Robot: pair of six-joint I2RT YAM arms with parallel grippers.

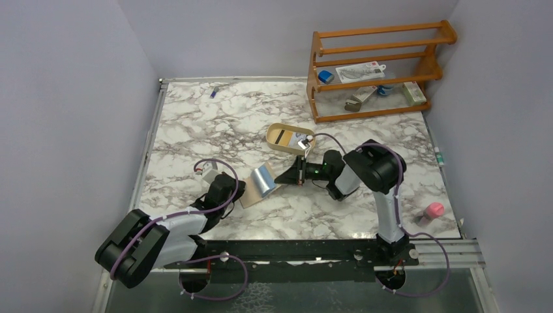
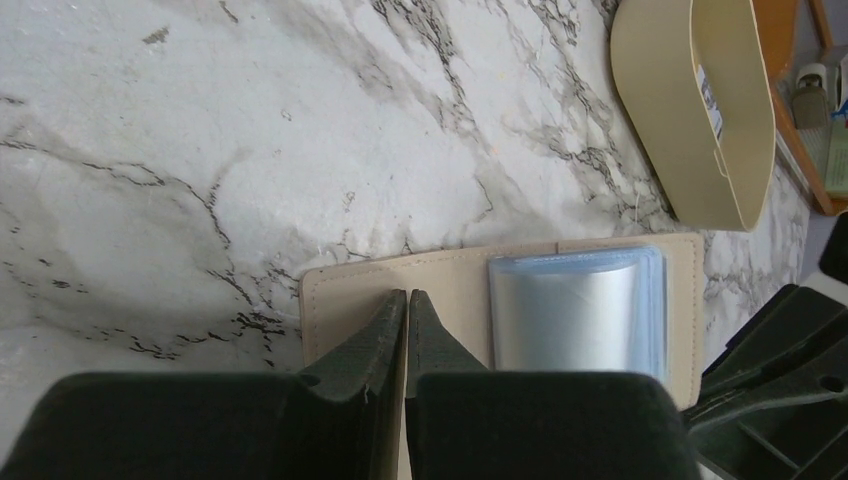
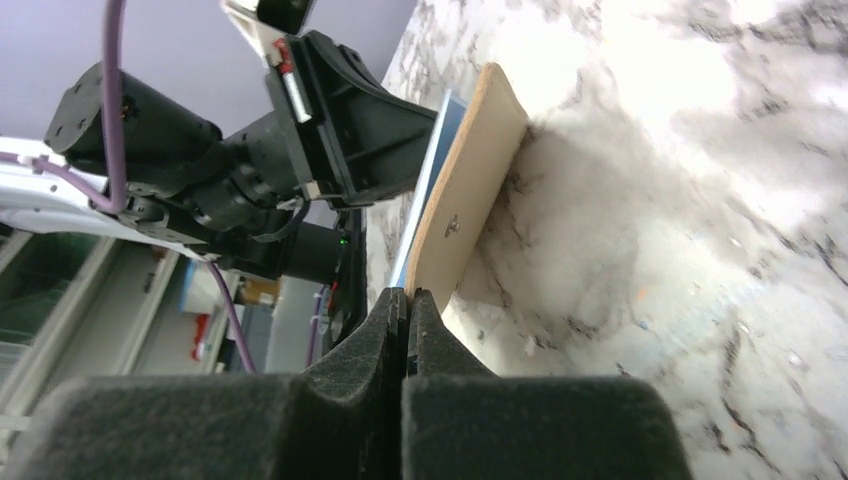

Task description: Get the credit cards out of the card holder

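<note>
The tan card holder [image 1: 250,194] lies open on the marble. Pale blue and silvery credit cards [image 1: 264,180] bulge up from its right half. In the left wrist view the holder [image 2: 440,285] runs between my fingers and the cards [image 2: 575,315] lie just to the right. My left gripper [image 2: 407,295] is shut on the holder's left flap, as the top view [image 1: 240,193] also shows. My right gripper [image 3: 407,292] is shut at the raised edge where the snap flap [image 3: 465,200] meets a blue card [image 3: 430,180]. A sliver of blue shows between its fingers. It meets the holder's right edge [image 1: 282,180].
An oval tan tray [image 1: 273,139] with small items stands just behind the holder; its wall shows in the left wrist view [image 2: 670,130]. A wooden rack [image 1: 372,72] stands at the back right. A pink object [image 1: 432,210] lies near the front right edge.
</note>
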